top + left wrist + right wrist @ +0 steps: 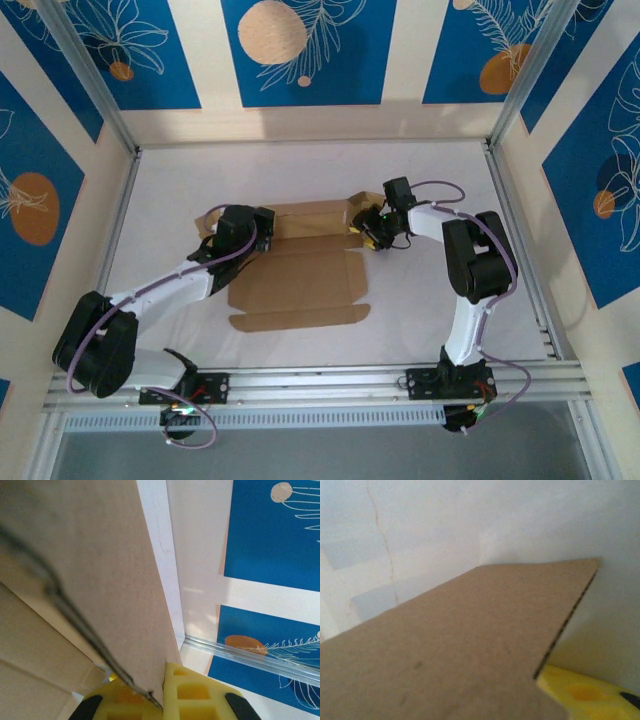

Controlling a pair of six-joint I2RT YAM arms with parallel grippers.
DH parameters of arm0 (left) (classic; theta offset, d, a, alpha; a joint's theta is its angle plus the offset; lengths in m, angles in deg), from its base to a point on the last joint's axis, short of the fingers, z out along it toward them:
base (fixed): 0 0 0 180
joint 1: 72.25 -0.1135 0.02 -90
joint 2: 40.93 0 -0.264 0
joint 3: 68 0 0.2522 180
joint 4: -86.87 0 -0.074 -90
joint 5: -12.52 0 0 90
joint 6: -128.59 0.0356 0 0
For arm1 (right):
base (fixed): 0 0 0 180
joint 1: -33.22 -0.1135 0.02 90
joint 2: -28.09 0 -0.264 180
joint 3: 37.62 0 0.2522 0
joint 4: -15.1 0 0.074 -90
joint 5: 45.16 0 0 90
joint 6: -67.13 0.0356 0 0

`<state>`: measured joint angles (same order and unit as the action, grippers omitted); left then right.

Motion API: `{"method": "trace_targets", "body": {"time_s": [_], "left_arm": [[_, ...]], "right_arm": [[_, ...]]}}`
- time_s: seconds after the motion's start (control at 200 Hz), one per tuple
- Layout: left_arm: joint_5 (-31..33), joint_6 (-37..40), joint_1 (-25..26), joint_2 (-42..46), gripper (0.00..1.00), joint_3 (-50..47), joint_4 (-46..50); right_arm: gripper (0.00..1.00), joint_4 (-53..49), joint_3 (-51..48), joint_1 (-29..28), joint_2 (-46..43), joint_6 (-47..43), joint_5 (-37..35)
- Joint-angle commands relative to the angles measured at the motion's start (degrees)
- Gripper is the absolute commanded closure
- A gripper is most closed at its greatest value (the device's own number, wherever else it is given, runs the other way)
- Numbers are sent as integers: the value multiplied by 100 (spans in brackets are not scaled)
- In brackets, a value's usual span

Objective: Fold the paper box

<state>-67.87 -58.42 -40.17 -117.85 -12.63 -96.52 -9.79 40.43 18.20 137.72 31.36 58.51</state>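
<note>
Right hand (371,234) at right end of paper box (300,285)

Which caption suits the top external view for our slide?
Two arms fold a brown paper box on a white table, left tool and right tool at either end of its far flap.

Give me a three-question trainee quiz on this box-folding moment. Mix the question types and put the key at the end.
1. True or false: the left gripper and the right gripper are both at the near flap of the paper box, the part closest to the arm bases.
2. Where is the left gripper? A. at the left end of the box's far panel; B. at the box's centre; C. off the table.
3. Fill in: in the left wrist view, the fingers either side of the cardboard are coloured ___.
Key: 1 false, they are at the far panel's two ends; 2 A; 3 yellow.
</note>
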Motion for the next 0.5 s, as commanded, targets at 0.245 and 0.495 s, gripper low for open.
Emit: {"method": "trace_targets", "body": {"time_s": [0.245, 0.495], "left_arm": [[76, 70, 149, -17, 100, -151, 238], [94, 76, 173, -25, 100, -144, 237]], "right_arm": [[47, 1110, -271, -152, -222, 723, 1252], [48, 1291, -336, -326, -157, 888, 1362]]}}
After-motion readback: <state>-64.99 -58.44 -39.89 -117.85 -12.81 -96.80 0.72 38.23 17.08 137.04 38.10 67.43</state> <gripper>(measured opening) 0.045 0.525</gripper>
